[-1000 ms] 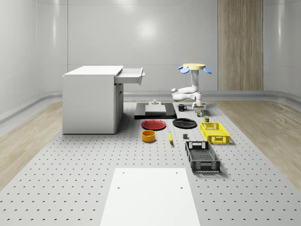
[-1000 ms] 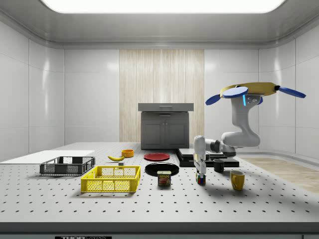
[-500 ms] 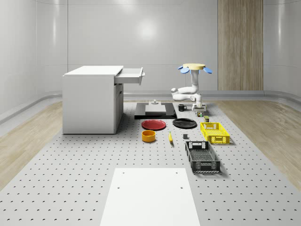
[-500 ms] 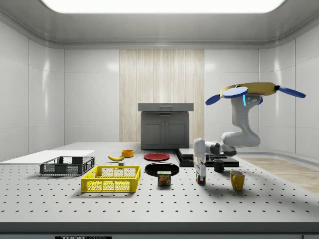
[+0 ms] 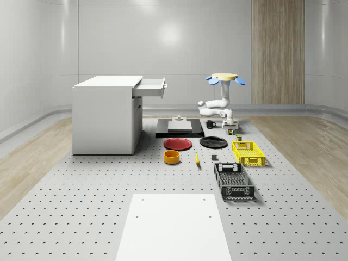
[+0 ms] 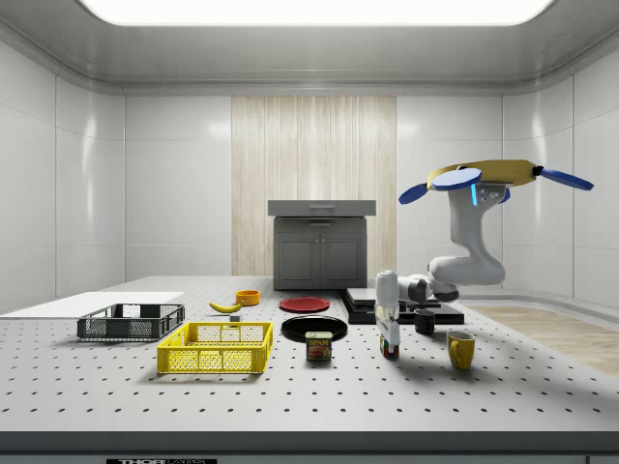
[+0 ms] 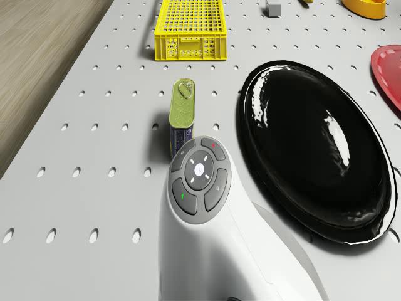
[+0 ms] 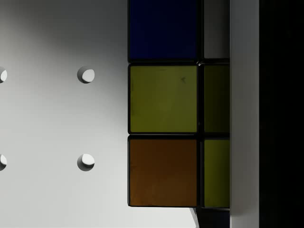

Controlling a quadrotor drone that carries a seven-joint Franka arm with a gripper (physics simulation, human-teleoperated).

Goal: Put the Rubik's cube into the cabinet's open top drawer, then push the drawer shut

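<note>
The Rubik's cube (image 6: 389,349) rests on the perforated table, between a Spam can and a yellow mug. It also appears close up in the wrist view (image 8: 164,99), with blue, yellow and orange tiles, and small in the whole-scene view (image 5: 231,131). My gripper (image 6: 388,333) (image 5: 230,127) points straight down, right on top of the cube. The drone (image 6: 484,176) (image 5: 224,78) hovers above the table's far right part, behind the cube. The white cabinet (image 5: 103,117) stands at the whole-scene view's left, its top drawer (image 5: 151,87) pulled out.
A Spam can (image 6: 318,346) (image 7: 182,116) and a black plate (image 7: 313,144) lie close to the cube. A yellow mug (image 6: 460,349) and a black mug (image 6: 425,321) stand beside it. A yellow crate (image 6: 216,347), a black crate (image 6: 131,321), a red plate (image 5: 178,143) and an orange bowl (image 5: 172,157) lie farther off.
The arm has lowered the gripper from a little above the cube down onto it. The drone has held its place, and the cube has not moved.
</note>
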